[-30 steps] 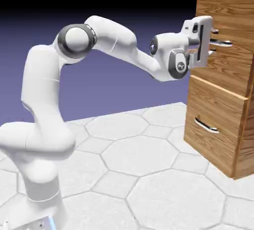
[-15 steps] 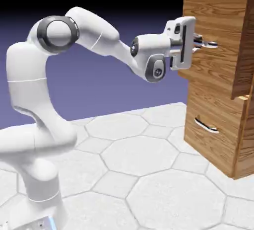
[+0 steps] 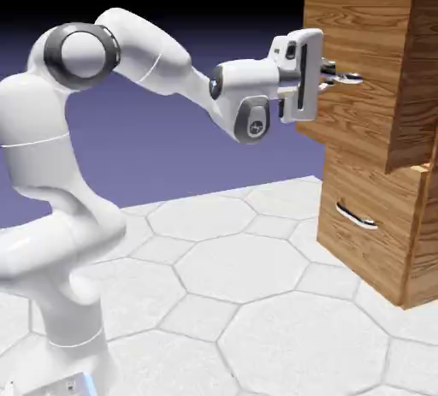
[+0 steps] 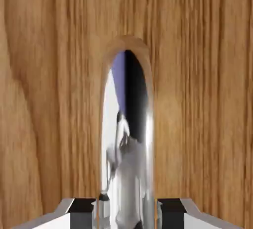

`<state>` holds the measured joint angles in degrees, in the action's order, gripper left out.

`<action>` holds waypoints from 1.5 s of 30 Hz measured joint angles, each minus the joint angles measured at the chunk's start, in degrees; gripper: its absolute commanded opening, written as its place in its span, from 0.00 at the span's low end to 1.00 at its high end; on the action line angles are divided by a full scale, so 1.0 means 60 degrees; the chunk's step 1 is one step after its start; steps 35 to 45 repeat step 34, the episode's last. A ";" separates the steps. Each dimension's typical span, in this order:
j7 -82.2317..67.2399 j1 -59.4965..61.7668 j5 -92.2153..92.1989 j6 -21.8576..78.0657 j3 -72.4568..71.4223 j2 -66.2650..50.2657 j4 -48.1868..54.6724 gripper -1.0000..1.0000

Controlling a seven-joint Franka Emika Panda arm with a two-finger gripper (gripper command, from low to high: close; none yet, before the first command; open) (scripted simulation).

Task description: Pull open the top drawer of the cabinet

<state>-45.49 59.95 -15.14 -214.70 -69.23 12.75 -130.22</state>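
Top drawer point(image 3: 364, 69) sits at the upper right of my exterior view, slid partway out of the cabinet point(image 3: 419, 240): its front stands clearly proud of the lower drawer point(image 3: 364, 223) front, and its side panel shows beyond the front's edge. The lower drawer's front lies flush in the carcass, its own silver handle point(image 3: 355, 215) untouched.

Handle point(image 3: 342, 77) of the top drawer: a slim silver bar, seen just past the fingertips in the exterior view. In my hand view it runs up the middle of the frame as a shiny arch point(image 4: 127, 139), mirroring the backdrop and part of the arm, with wood grain filling everything behind it.

Gripper point(image 3: 329, 73) is clamped on that handle. Both grey fingers point(image 4: 81, 208) sit at the bottom edge of the hand view, one on each side of the bar and pressed close to it. Jaws are narrow, with only the bar between them.

The hand points level, toward the drawer front. The arm point(image 3: 162, 56) reaches across from the lower left, with the elbow high and the forearm angled slightly down to the wrist. The base stands on the white hexagon-tiled floor point(image 3: 239, 300); the cabinet rests on the same surface at the right.
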 measured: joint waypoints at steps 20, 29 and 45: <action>0.4756 -0.3766 0.3315 0.0221 0.4863 0.4225 -0.3490 0.00; 0.8271 -0.1328 0.6353 -0.0050 0.3928 0.4981 -0.3011 0.00; 0.8624 -0.2031 0.6874 0.0018 0.4668 0.5538 -0.3578 1.00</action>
